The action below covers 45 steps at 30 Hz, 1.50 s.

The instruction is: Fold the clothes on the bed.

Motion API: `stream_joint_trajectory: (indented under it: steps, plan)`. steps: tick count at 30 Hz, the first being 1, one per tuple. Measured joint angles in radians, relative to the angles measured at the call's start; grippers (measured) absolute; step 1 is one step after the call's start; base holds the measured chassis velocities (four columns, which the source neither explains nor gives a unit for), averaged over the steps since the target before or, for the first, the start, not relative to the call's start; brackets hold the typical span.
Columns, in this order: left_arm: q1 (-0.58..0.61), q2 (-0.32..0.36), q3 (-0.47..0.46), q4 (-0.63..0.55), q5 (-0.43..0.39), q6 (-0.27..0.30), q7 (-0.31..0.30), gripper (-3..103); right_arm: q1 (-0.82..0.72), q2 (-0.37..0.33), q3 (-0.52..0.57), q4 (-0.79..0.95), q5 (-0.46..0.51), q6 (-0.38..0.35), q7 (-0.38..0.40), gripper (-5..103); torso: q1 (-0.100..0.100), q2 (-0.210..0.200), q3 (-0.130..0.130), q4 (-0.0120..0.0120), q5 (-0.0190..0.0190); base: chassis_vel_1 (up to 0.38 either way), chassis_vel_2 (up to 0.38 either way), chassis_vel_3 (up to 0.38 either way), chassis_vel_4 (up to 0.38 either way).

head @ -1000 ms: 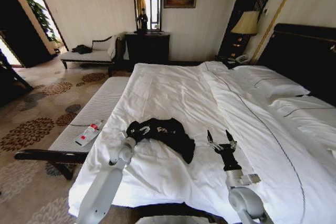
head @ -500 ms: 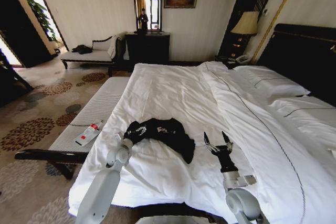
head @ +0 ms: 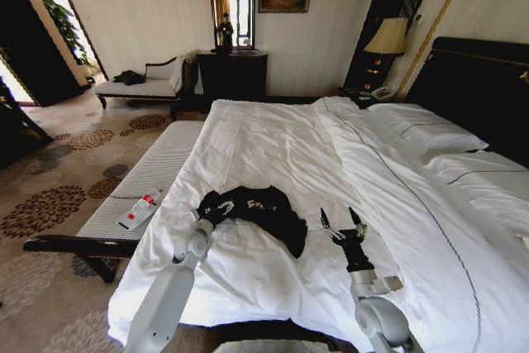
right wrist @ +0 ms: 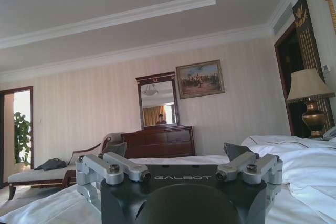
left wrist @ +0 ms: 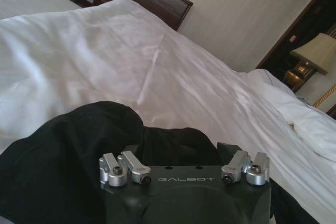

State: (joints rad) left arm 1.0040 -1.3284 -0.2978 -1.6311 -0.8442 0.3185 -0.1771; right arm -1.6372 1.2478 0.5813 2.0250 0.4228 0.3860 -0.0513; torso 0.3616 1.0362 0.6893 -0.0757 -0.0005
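White bedding covers the bed (head: 273, 138), and the black T-shirt (head: 263, 208) lies crumpled near its left near edge. Left gripper (head: 216, 207) rests on the shirt's left end, its grip hidden by cloth. Right gripper (head: 343, 225) hovers just right of the shirt, fingers spread wide and empty.

T-shirt: the crumpled black short-sleeved T-shirt (head: 256, 208) lies on the near left part of the large white-sheeted double bed (head: 273, 146).
Left hand: the left hand (head: 216, 207) sits at the T-shirt's left edge, touching the fabric.
Right hand: the right hand (head: 344, 226) stands over the duvet just right of the T-shirt, apart from it, fingers spread.
Bench: the narrow pale upholstered bench (head: 157, 173) runs along the bed's left side.
Bottle: a small red-labelled plastic bottle (head: 139, 209) lies on the bench, left of the T-shirt.
Pillows: the white pillows (head: 426, 130) lie far right, against the tall dark headboard (head: 483, 88).
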Motion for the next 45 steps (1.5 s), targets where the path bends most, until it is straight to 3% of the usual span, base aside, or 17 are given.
stream_joint_trajectory:
  steps: [3,5,6,7,8,11,16,18,22,32,42,45]
  plan:
    - [-0.013,0.003,0.0,0.006,-0.01,0.003,-0.006,66,0.001,0.0,0.002,-0.003,0.0,0.0,0.0,100,0.0,0.0,0.0,0.0,0.0,0.0,0.0,0.0,0.0]
    - [-0.013,0.006,0.0,0.005,-0.011,0.004,-0.007,66,0.002,0.0,0.003,-0.004,0.0,0.001,0.0,100,0.0,0.0,0.0,0.0,0.0,0.0,0.0,0.0,0.0]
    - [-0.012,0.011,0.0,0.002,-0.014,0.007,-0.008,56,0.002,0.001,0.003,-0.006,0.0,0.001,0.0,100,0.0,0.0,0.0,0.0001,0.0,0.0,0.0,0.0,0.0]
    - [-0.009,0.015,-0.001,-0.003,-0.015,0.009,-0.009,56,0.002,0.002,0.003,-0.006,0.0,0.001,0.0,100,0.0,0.0,0.0,0.0,0.0,0.0,0.0,0.0,0.0]
    - [-0.003,0.02,-0.002,-0.009,-0.015,0.011,-0.009,47,0.003,0.003,0.003,-0.007,0.0,0.001,0.0,100,0.0,0.0,0.0,0.0,0.0,0.0,0.0,0.0,0.0]
    - [0.01,0.028,-0.007,-0.02,-0.015,0.014,-0.009,50,0.005,0.005,0.001,-0.01,-0.002,0.002,0.0,100,0.0,0.0,0.0,0.0001,-0.0001,0.0,0.0,0.0,0.0]
    - [0.027,0.05,-0.05,-0.046,-0.027,0.019,-0.008,78,0.008,0.011,-0.009,-0.015,-0.012,0.002,-0.001,100,0.0,0.0,0.0,0.0001,0.0,0.0,0.0,0.0,0.0]
    - [0.024,0.052,-0.058,-0.045,-0.03,0.019,-0.008,78,0.008,0.012,-0.011,-0.015,-0.014,0.003,-0.001,100,0.0,0.0,0.0,0.0002,-0.0001,0.0,0.0,0.0,0.0]
    - [0.019,0.054,-0.094,-0.021,-0.03,0.02,-0.012,97,0.005,0.016,-0.016,-0.015,-0.019,0.003,-0.001,100,0.0,0.0,0.0,0.0,-0.0002,0.0,0.0,0.0,0.0]
    - [0.107,0.059,-0.174,-0.069,-0.048,0.037,-0.041,102,-0.001,0.016,-0.012,-0.01,-0.021,0.01,-0.001,100,0.0,0.0,0.0,0.0003,-0.0002,0.0,0.0,0.0,0.0]
    - [0.114,0.056,-0.181,-0.039,-0.018,0.038,-0.041,97,-0.002,0.021,-0.023,-0.006,-0.028,0.011,-0.002,100,0.0,0.0,0.0,-0.0001,-0.0001,0.0,0.0,0.0,0.0]
    - [0.109,0.054,-0.179,-0.03,-0.011,0.037,-0.042,89,-0.004,0.021,-0.022,-0.004,-0.028,0.012,-0.002,100,0.0,0.0,0.0,0.0,0.0,0.0,0.0,0.0,0.0]
